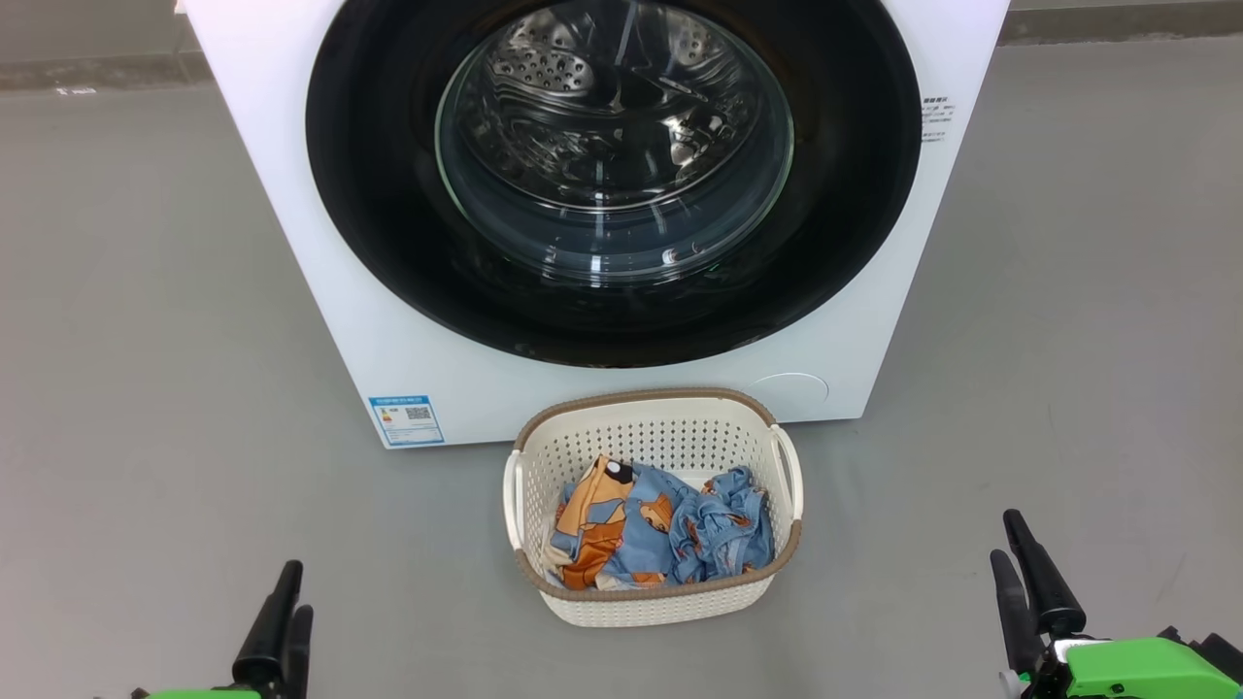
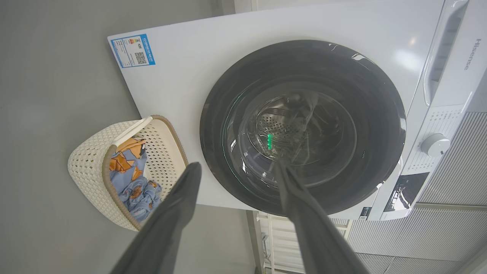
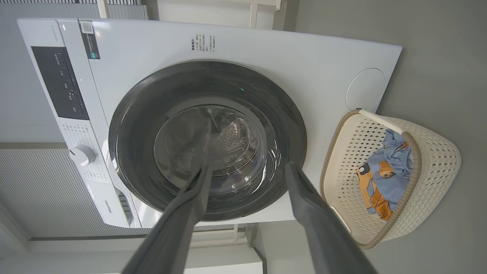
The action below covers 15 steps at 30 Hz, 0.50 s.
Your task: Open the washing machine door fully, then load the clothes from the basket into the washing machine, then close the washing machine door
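The white washing machine (image 1: 320,243) stands ahead with its round black-rimmed door (image 1: 614,175) shut against its front. On the floor before it sits the cream basket (image 1: 653,592), holding the light-blue and orange clothes (image 1: 660,529). My left gripper (image 1: 282,621) is at the lower left, well short of the basket. At the lower right is my right gripper (image 1: 1020,573), also clear of it. In the left wrist view the left gripper (image 2: 237,169) stands open with nothing between its fingers, and the right gripper (image 3: 247,167) is likewise open and empty. Both wrist cameras face the door (image 2: 302,127) (image 3: 207,140).
Grey floor (image 1: 146,388) stretches to both sides of the machine and basket. A blue-white label (image 1: 406,419) is on the machine's lower left front. The control dial (image 2: 435,144) and panel sit along the machine's top. A wall with ribbed panels (image 3: 49,190) lies behind.
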Available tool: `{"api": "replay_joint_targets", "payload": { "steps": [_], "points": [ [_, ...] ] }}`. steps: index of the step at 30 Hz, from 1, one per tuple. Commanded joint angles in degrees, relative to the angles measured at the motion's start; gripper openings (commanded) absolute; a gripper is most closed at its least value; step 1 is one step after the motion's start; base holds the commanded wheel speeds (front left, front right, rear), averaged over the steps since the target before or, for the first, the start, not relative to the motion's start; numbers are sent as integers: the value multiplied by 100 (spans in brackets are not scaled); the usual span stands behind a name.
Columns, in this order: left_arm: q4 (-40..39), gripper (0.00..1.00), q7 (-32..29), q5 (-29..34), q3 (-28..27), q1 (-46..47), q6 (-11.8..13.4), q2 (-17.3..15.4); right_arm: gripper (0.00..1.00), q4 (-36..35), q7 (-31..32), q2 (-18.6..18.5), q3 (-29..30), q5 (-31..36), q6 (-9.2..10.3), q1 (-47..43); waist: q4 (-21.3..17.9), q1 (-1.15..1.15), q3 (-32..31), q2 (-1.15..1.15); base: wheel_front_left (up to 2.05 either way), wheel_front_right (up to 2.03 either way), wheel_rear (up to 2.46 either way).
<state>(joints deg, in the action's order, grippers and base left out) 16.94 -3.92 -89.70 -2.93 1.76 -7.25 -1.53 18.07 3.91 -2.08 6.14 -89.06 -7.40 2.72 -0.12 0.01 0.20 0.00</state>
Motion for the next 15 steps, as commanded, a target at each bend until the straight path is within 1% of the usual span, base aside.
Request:
{"api": "replay_joint_targets", "payload": {
  "steps": [1,7,15],
  "points": [
    [-187,100,52,93,-16,243,-9,-133,100,-156,-57,-85,-56,90,-1,289,-1,-1,0,0,0,0,0],
    [-224,100,158,339,25,271,-10,-183,100,-135,-168,-142,-165,336,-2,368,-10,-1,2,0,0,0,0],
    [-294,100,293,828,63,295,-11,-224,100,-139,-304,-181,-228,751,-2,471,-19,-1,11,0,0,0,0]
  ]
}}
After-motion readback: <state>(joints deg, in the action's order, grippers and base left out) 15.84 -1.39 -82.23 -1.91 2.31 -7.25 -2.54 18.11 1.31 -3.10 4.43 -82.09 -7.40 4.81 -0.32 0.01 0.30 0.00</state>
